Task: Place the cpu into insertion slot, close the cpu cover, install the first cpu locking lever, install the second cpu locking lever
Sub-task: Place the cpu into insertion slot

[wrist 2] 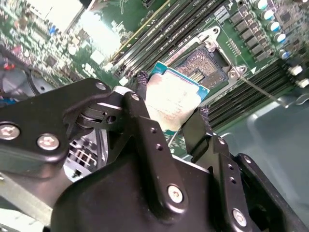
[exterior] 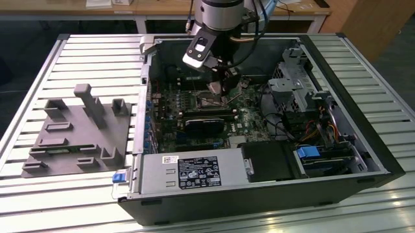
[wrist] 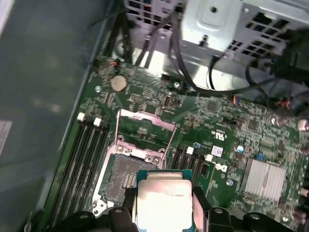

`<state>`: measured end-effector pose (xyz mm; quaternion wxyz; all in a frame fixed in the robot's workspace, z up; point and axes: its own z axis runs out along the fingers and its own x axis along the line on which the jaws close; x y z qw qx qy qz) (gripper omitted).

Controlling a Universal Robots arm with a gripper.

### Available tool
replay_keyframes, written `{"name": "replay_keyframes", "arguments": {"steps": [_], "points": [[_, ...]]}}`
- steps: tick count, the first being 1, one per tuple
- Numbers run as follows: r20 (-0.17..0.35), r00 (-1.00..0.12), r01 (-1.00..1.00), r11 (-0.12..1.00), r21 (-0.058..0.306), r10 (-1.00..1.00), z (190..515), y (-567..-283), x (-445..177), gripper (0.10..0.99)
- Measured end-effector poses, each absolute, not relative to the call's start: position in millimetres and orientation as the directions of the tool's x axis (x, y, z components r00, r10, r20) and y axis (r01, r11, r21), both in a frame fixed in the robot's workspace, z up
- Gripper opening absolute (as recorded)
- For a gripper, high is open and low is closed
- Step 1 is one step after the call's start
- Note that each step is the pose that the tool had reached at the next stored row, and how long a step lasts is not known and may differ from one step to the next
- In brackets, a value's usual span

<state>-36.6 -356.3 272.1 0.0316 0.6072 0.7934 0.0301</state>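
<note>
Gripper [wrist 2: 172, 95] right up front, black fingers [wrist 2: 141, 79] clamped on two edges of the cpu [wrist 2: 177, 100], chip not seated.
It hangs just above the bare insertion slot [wrist: 126, 180] in the green board, overlapping one side, and the cpu cover [wrist: 145, 122] stands flipped open beyond. By the look of it, placing, cover and both levers are all left to do.

A robotics lab, shown by a slotted aluminium table [exterior: 97, 53], an opened desktop computer case [exterior: 259, 201] set on it, a grey fixture plate [exterior: 65, 141] laid beside; a robot arm [exterior: 222, 12] is seen above, wooden workbenches [exterior: 168, 7] behind
</note>
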Motion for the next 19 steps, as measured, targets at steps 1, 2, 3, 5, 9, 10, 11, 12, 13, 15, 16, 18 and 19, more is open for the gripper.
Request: {"name": "replay_keyframes", "arguments": {"steps": [1,2,3,5,9,10,11,12,13,15,16,18,19], "points": [[-0.014,-0.243,0.966,0.244,0.086,0.970,271,-356,-37,0.541],[-0.014,-0.226,0.970,0.226,0.086,0.974,270,-356,-37,0.541],[-0.014,-0.208,0.974,0.209,0.086,0.978,270,-356,-37,0.541],[-0.014,-0.172,0.981,0.172,0.086,0.985,268,-356,-37,0.541],[-0.014,-0.108,0.990,0.109,0.086,0.994,265,-356,-37,0.541],[-0.014,-0.101,0.991,0.102,0.086,0.995,264,-356,-37,0.541],[-0.014,-0.096,0.992,0.097,0.086,0.995,262,-355,-37,0.541],[-0.014,-0.093,0.992,0.094,0.086,0.996,261,-355,-37,0.541],[-0.014,-0.090,0.992,0.091,0.086,0.996,260,-354,-37,0.541],[-0.014,-0.084,0.993,0.085,0.086,0.996,257,-353,-38,0.541],[-0.014,-0.081,0.993,0.082,0.086,0.997,256,-352,-38,0.541],[-0.014,-0.071,0.994,0.072,0.086,0.997,254,-350,-38,0.541],[-0.014,-0.064,0.994,0.065,0.086,0.998,253,-350,-38,0.541]]}}
